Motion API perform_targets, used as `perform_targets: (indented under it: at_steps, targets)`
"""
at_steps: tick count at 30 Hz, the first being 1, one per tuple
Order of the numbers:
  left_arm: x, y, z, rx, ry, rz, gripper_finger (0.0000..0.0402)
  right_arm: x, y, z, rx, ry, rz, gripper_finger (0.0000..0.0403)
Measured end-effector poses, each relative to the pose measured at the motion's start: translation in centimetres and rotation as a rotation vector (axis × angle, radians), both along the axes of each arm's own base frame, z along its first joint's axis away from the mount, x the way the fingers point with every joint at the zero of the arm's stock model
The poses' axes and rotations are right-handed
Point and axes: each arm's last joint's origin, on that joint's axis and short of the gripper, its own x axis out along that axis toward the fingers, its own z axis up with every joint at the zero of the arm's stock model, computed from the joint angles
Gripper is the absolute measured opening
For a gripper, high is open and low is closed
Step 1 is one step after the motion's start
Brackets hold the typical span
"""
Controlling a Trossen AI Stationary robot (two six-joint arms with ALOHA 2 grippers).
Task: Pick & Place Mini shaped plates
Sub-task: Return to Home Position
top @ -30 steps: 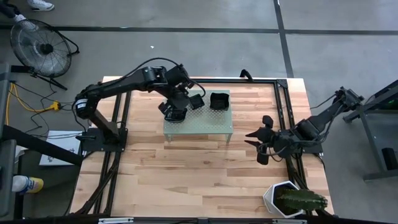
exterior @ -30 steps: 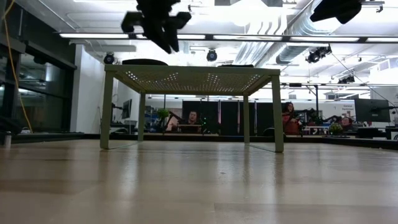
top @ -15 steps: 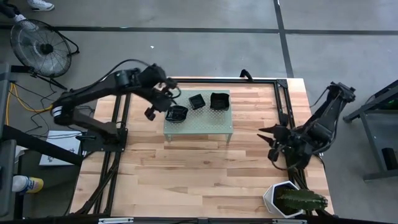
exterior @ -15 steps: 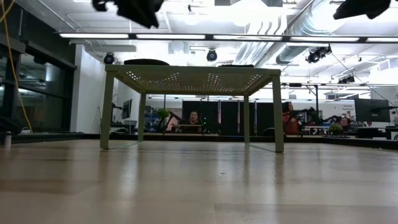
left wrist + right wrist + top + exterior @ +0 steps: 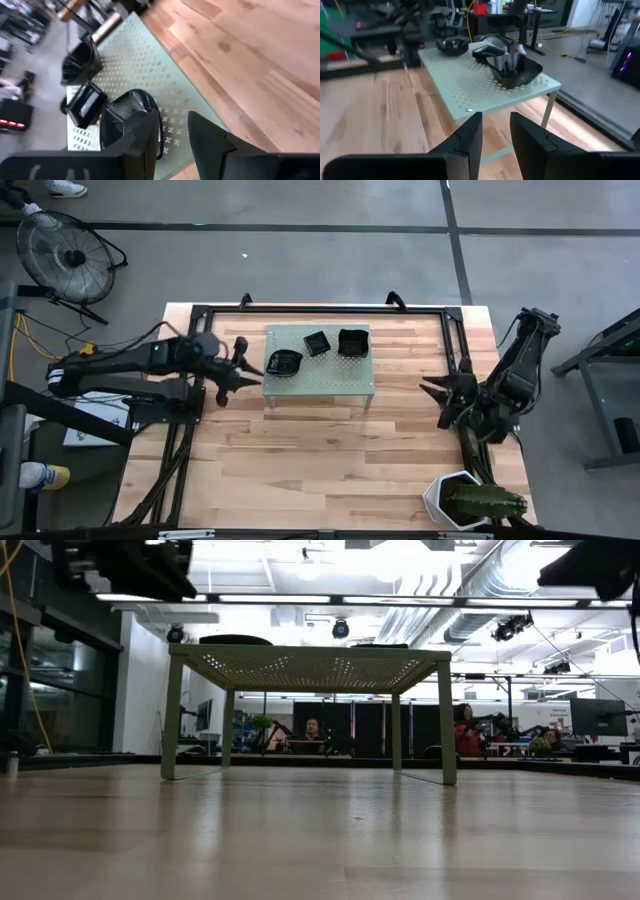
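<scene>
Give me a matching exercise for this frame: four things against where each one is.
1 left gripper
2 right gripper
3 black plates
4 white pot

A on the green shelf
B at a corner of the table
C off the shelf's left end
D off the shelf's right end

Pairs: 1-C, 2-D, 3-A, 4-B.

Site type: robotics lab inside an open-plan workspace.
Floor: bare grey concrete [image 5: 300, 260] with dark marking lines, all round the wooden table [image 5: 300, 470].
Fan: floor fan [image 5: 65, 252] on the concrete, well outward of the left gripper [image 5: 245, 367].
Ceiling: exposed ducts [image 5: 470, 595]; strip lights [image 5: 300, 598].
Background: desks with monitors [image 5: 598, 718]; seated people [image 5: 313, 730].
</scene>
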Motion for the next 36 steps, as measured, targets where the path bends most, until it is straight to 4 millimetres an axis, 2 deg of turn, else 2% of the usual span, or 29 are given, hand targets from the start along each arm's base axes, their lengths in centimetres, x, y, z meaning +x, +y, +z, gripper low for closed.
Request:
perform_targets:
  at_steps: [4,10,15,19,23,31,33,36]
  targets:
    - [-0.9,-1.1,-0.5,0.036,-0.04,0.031,0.0101,-1.2,-1.8,-0.9,0.082,-0.077,0.009,0.0094]
    - [-0.9,-2.3,-0.5,0.061,-0.064,0.007,0.0101,-2.7,-3.8,-0.3,0.162,-0.186,0.113,0.0094]
    - [-0.5,-3.0,-0.6,0.099,-0.057,0.016,0.0101,-2.7,-3.7,0.3,0.058,-0.345,0.296,0.0094]
    - [-0.3,-3.4,-0.7,0.098,-0.052,-0.021,0.0101,-2.6,-3.5,-0.5,-0.059,-0.496,0.38,0.0094]
    - [-0.5,-3.5,-0.6,0.102,-0.061,-0.066,0.0101,-2.0,-3.5,-1.8,-0.09,-0.458,0.285,0.0094]
    - [-2.2,-3.3,0.3,0.126,-0.141,-0.072,0.0101,-1.7,-3.7,-2.2,-0.077,-0.441,0.284,0.0094]
    - [-2.5,-3.2,0.0,0.123,-0.167,-0.07,0.0101,-1.4,-3.5,-2.7,-0.046,-0.428,0.338,0.0094]
    - [-3.2,-3.1,-1.5,0.109,-0.174,-0.059,0.0101,-1.0,-3.3,-3.7,-0.001,-0.406,0.377,0.0094]
